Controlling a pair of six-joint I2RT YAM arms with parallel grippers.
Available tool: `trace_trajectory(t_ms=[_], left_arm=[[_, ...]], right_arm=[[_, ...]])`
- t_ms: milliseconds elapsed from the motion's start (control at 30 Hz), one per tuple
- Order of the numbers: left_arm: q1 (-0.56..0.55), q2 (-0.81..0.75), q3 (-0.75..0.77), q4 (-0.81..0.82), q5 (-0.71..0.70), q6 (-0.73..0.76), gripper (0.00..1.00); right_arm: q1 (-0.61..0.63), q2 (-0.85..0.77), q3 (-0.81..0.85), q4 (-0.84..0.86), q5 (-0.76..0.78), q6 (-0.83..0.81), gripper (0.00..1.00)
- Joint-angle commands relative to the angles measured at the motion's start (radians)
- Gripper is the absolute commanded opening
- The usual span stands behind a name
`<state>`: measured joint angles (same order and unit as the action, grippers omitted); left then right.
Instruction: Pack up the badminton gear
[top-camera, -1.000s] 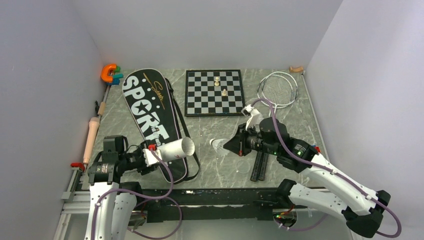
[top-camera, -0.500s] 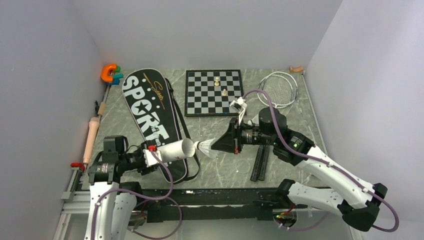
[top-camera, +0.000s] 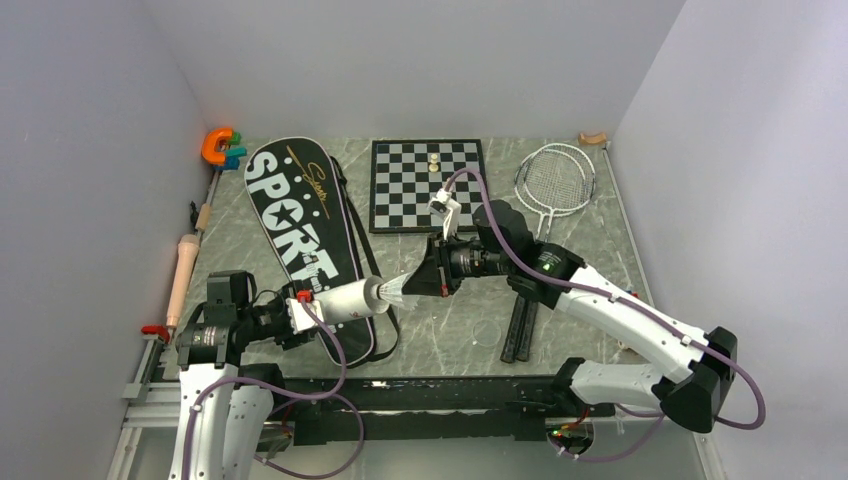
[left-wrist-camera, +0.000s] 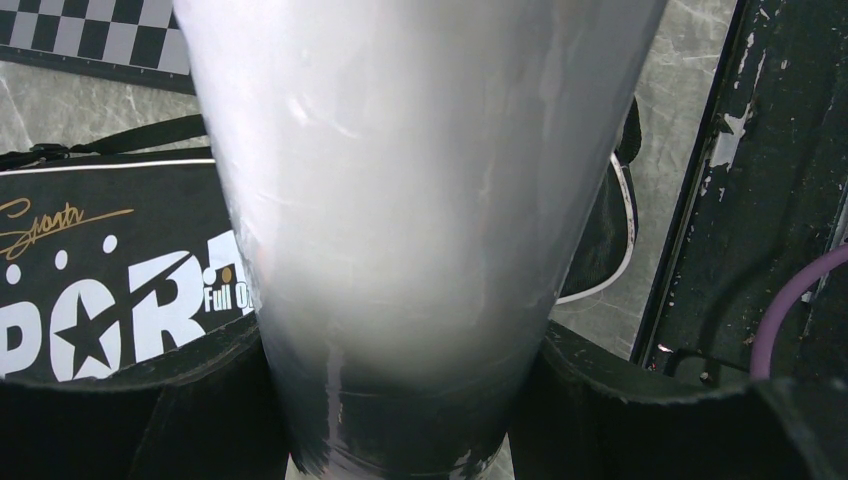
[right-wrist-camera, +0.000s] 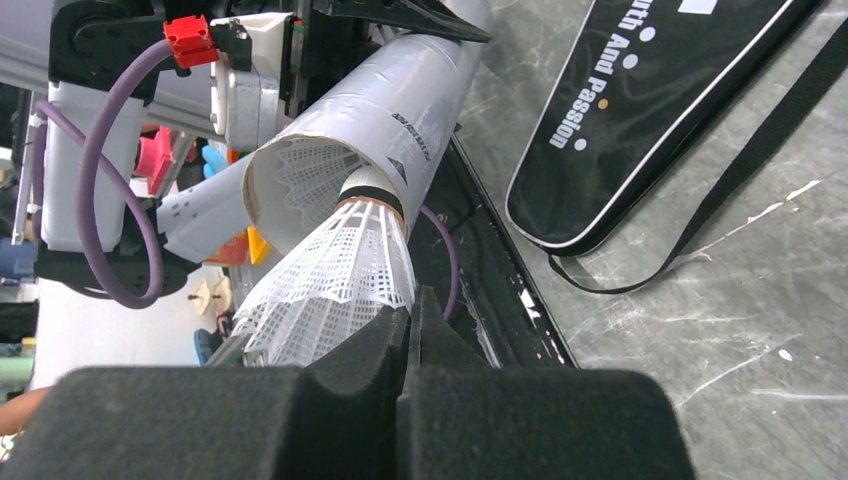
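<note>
The shuttlecock (top-camera: 392, 291), just clear of the tube (top-camera: 350, 298) half a second ago, now has its cork nose in the tube's open mouth, over the bag's (top-camera: 296, 225) near right edge. The right gripper (top-camera: 410, 288) has followed, pinched on the feather skirt. The right wrist view shows the nose entering. The left wrist view shows the left gripper (top-camera: 300, 309) clamped around the tube.

The left arm (top-camera: 215, 410) and right arm (top-camera: 630, 320) have white shells, black joint motors and looping purple cables (left-wrist-camera: 795, 293). The left tool (top-camera: 308, 308) and right tool (top-camera: 412, 287) are black.
</note>
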<state>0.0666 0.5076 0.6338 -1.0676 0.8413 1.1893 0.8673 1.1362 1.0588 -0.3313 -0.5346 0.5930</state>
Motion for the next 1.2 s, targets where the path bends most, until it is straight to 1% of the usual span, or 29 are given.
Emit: trace_trajectory(t_ms=[0, 200, 300, 333, 400, 500, 633, 767, 900, 1000, 1167], left_arm=[[-0.002, -0.007, 0.012, 0.015, 0.063, 0.018, 0.63], [-0.002, -0.002, 0.01, 0.016, 0.064, 0.016, 0.63], [-0.002, -0.003, 0.01, 0.018, 0.063, 0.011, 0.63], [-0.002, -0.003, 0.012, 0.018, 0.062, 0.011, 0.63], [-0.003, -0.002, 0.013, 0.015, 0.059, 0.011, 0.63], [-0.002, -0.001, 0.017, 0.011, 0.06, 0.014, 0.63], [-0.002, -0.007, 0.022, 0.005, 0.064, 0.01, 0.63], [-0.002, -0.014, 0.026, -0.001, 0.062, 0.01, 0.63], [-0.002, -0.018, 0.027, -0.002, 0.07, 0.004, 0.63], [-0.002, -0.02, 0.026, 0.001, 0.076, -0.001, 0.63], [-0.002, -0.018, 0.029, 0.008, 0.079, -0.009, 0.63]], right_arm=[[0.006, 0.017, 0.055, 0.066, -0.032, -0.002, 0.0], [0.035, 0.052, 0.07, 0.083, -0.036, 0.003, 0.0], [0.058, 0.075, 0.087, 0.062, -0.015, -0.011, 0.07], [0.068, 0.085, 0.095, 0.052, -0.004, -0.015, 0.11], [0.083, 0.104, 0.109, 0.036, 0.019, -0.023, 0.22], [0.098, 0.122, 0.123, 0.029, 0.045, -0.023, 0.41], [0.101, 0.113, 0.132, 0.002, 0.108, -0.034, 0.51], [0.099, 0.071, 0.142, -0.064, 0.206, -0.07, 0.55], [0.099, 0.038, 0.129, -0.109, 0.27, -0.087, 0.55], [0.099, 0.022, 0.099, -0.102, 0.287, -0.075, 0.56], [0.101, 0.027, 0.092, -0.066, 0.266, -0.059, 0.56]])
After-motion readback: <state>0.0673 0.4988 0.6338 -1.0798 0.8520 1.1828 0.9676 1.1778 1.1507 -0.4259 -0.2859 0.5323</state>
